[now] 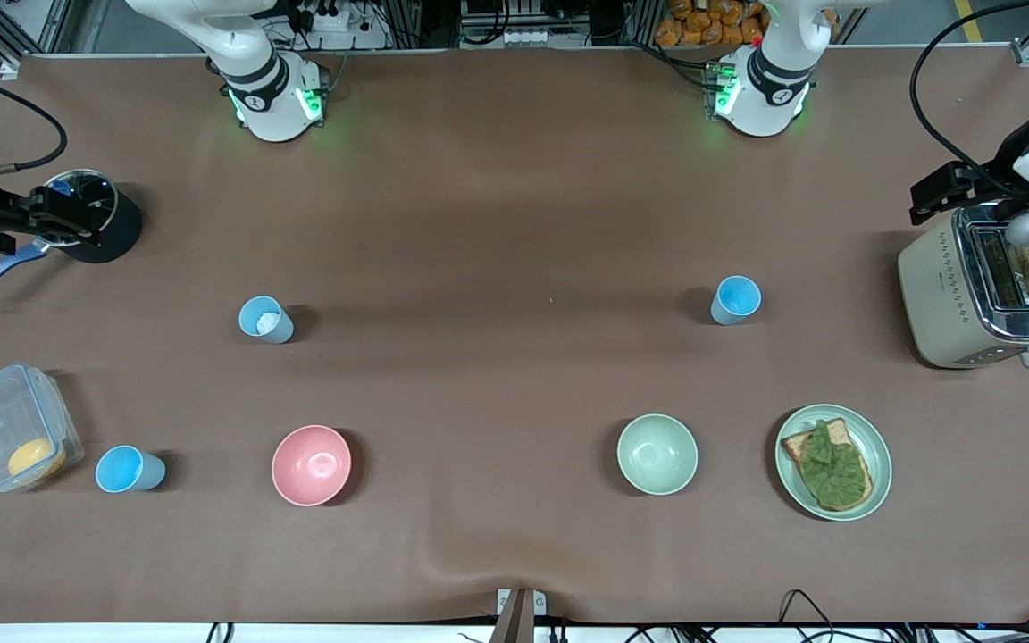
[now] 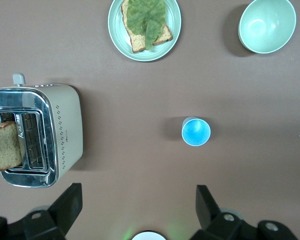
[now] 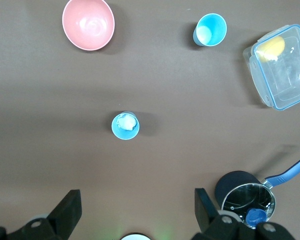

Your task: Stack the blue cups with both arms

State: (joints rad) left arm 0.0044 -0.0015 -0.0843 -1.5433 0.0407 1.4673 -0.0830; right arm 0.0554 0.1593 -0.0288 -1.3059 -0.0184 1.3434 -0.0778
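Three blue cups stand apart on the brown table. One cup (image 1: 735, 299) is toward the left arm's end and shows in the left wrist view (image 2: 196, 132). A second cup (image 1: 266, 319), with something white in it, is toward the right arm's end and shows in the right wrist view (image 3: 125, 125). A third cup (image 1: 129, 470) stands nearer the front camera, beside a clear box, and also shows in the right wrist view (image 3: 210, 29). My left gripper (image 2: 139, 200) and right gripper (image 3: 135, 200) are open and empty, high over the table by their bases. Both show in the front view.
A pink bowl (image 1: 311, 464), a green bowl (image 1: 656, 454) and a plate (image 1: 876, 464) with toast and a leaf lie near the front edge. A toaster (image 1: 952, 295) with bread, a clear box (image 1: 5, 420) and a black pot (image 1: 99, 223) stand at the table's ends.
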